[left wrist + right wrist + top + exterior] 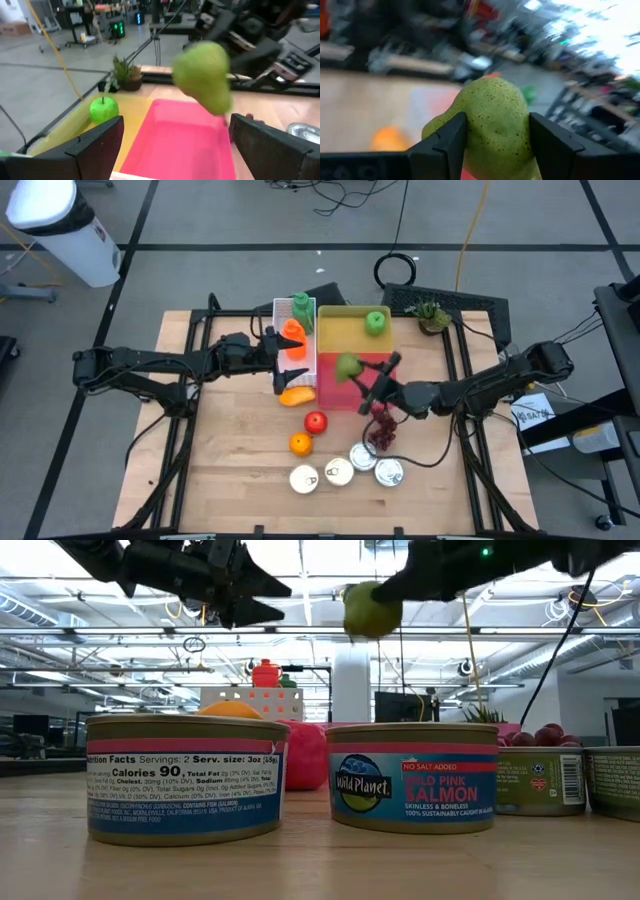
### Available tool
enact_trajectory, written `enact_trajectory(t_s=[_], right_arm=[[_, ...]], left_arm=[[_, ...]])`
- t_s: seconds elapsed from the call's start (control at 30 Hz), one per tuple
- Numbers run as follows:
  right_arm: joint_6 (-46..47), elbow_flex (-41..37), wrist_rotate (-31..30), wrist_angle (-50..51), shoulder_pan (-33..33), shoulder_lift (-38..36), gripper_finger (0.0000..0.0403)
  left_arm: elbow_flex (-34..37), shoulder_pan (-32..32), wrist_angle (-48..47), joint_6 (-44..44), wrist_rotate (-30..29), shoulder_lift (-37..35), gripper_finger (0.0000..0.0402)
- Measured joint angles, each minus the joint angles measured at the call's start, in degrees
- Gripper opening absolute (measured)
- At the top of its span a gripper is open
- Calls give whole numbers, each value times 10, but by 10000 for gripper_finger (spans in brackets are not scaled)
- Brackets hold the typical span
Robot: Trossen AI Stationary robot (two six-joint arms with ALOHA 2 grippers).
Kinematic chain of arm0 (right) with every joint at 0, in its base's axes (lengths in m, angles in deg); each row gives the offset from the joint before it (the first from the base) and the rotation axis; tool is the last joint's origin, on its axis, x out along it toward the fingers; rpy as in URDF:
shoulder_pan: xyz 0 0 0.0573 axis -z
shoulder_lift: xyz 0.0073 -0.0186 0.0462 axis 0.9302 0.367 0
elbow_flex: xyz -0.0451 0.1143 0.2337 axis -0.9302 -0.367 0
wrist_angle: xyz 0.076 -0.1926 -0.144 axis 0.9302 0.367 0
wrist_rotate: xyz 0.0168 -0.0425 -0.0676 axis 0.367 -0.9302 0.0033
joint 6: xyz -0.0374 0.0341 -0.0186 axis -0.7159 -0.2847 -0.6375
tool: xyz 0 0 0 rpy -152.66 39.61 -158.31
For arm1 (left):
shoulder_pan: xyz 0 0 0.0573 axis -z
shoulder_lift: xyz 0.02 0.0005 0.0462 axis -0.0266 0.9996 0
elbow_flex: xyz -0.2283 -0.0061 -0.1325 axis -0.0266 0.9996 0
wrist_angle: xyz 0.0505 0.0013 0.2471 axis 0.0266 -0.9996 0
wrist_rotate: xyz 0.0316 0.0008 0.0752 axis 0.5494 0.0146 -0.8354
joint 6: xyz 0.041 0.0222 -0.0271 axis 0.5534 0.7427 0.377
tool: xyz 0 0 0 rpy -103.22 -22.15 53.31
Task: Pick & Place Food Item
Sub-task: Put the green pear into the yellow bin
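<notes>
- Green pear (348,366): clamped between the two fingers of the right gripper (360,376) and held in the air above the pink tray (372,360), near the middle of the worktop (230,470). The right wrist view shows a finger pressed to each side of the pear (492,127); the low view shows it well clear of the surface (372,608).
- Left gripper (272,352): hangs over the worktop's left half, reaching over the white tray (281,308), its fingers spread wide with nothing between them; its wrist view looks across the pink tray toward the pear (204,76).
- White tray: stands toward the far edge, left of the other two, and holds an orange bottle (291,333) and a green one (301,305).
- Orange-yellow item (297,394): lies on the worktop just in front of the white tray.
- Yellow tray (340,330): beyond the pink tray, with a green apple (376,322) in its far right corner.
- Red fruit (315,421) and an orange (301,444): on the bare worktop in front of the trays.
- Four cans (346,469): in a curved row near the front edge; one label reads pink salmon (413,786).
- Dark grapes (383,430): just right of the red fruit, under the right arm.
- Small potted plant (432,314): near the far right corner.
</notes>
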Motion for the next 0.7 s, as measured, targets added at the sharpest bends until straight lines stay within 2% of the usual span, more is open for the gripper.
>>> enact_trajectory(t_s=[0.13, 0.2, 0.43, 0.7], right_arm=[[-87, -54, 4, -240, 8, 0, 174], [-120, -72, 25, -307, 12, -1, 174], [-130, -81, 78, -336, 25, 0, 174], [-155, -80, 117, -372, 31, 3, 175]], left_arm=[[0, 13, 38, -6, -1, 0, 376], [0, 22, 54, -13, -1, 0, 376], [-4, 62, 152, -39, -1, 43, 376], [-89, 90, 153, -34, -36, 157, 376]])
